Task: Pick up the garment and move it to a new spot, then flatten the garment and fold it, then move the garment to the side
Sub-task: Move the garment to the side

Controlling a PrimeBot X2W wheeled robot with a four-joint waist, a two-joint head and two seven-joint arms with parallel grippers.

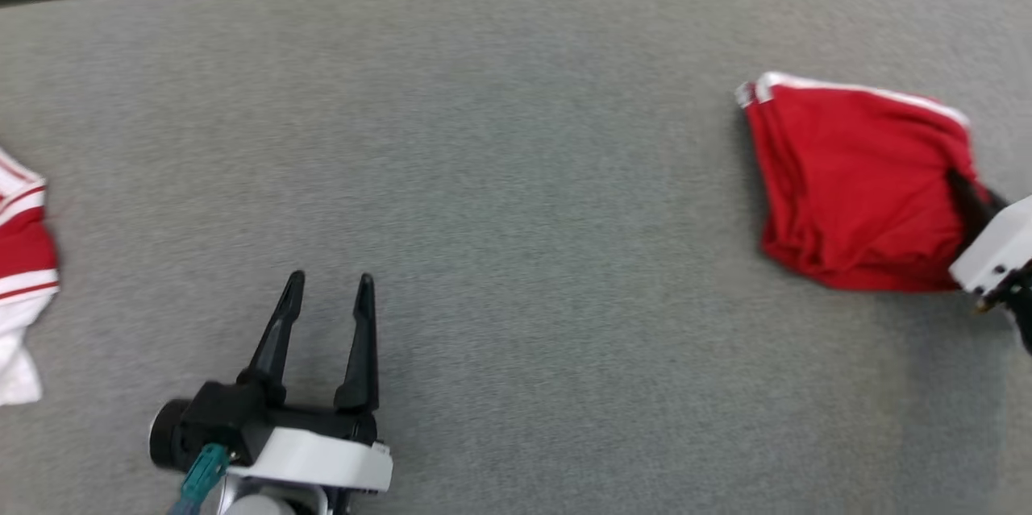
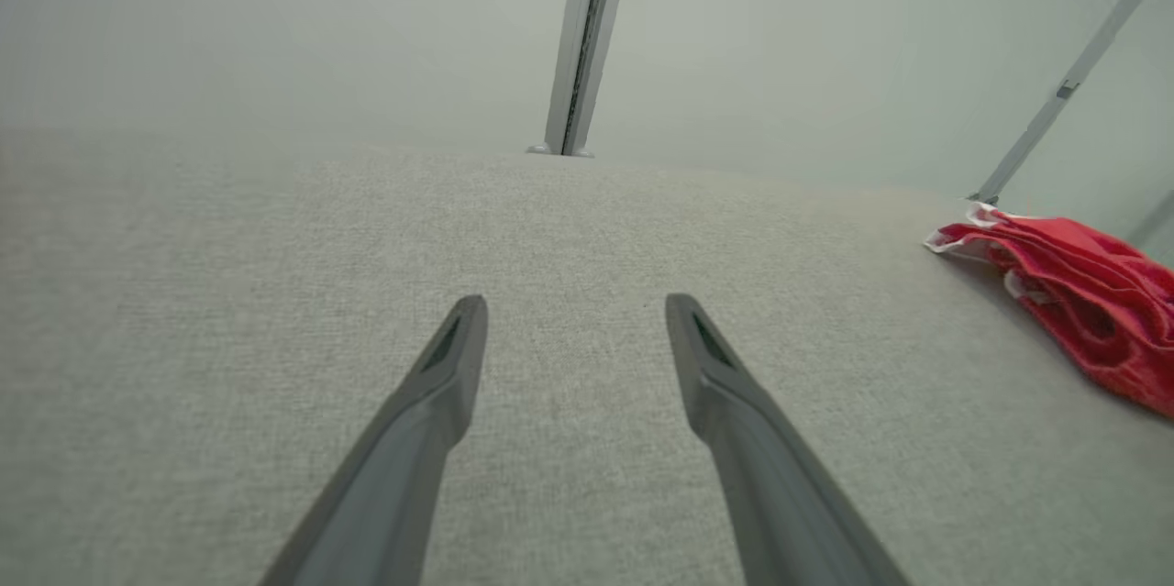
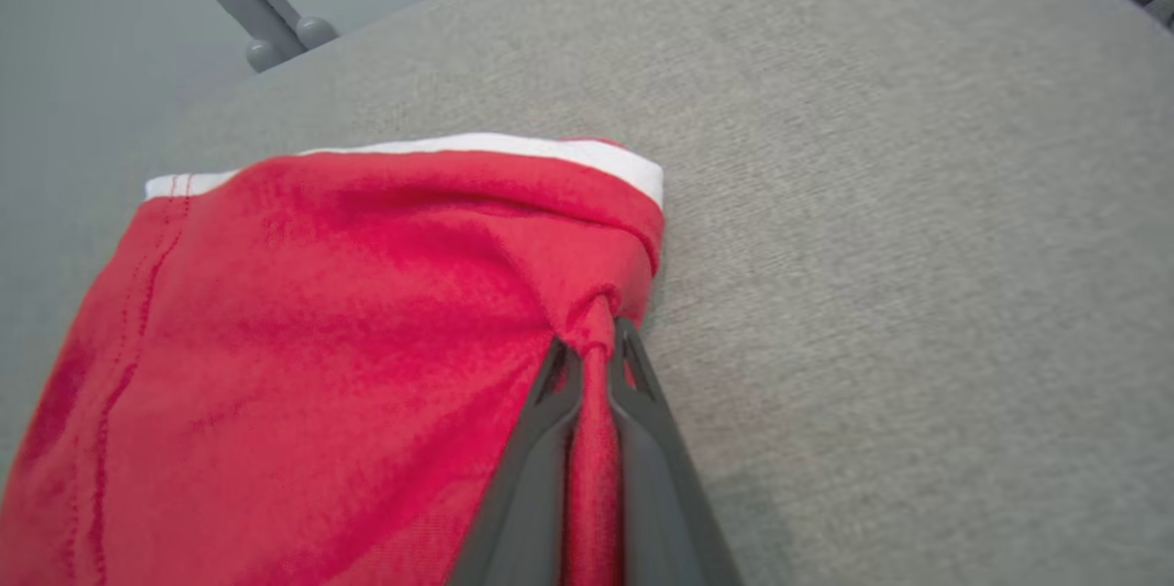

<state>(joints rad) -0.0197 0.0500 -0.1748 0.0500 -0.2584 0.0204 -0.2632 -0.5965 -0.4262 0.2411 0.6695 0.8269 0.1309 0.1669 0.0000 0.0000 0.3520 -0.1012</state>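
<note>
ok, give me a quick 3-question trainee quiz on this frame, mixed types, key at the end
1. True or false: the right claw is shut on a pinch of the red garment.
2. The left claw is: A) holding cloth; B) open, over the bare grey table; C) shut on nothing.
3. In the head view, what lies at the far left edge?

Key: 1 true; 2 B; 3 a red-and-white cloth.

My left gripper (image 1: 330, 279) has 2 long black tapered fingers (image 1: 278, 334) on a black base (image 1: 234, 414) w/ white wrist shell (image 1: 322, 458) & teal cable (image 1: 201, 473); right gripper (image 3: 592, 349): dark grey fingers, white housing (image 1: 993, 247).
</note>
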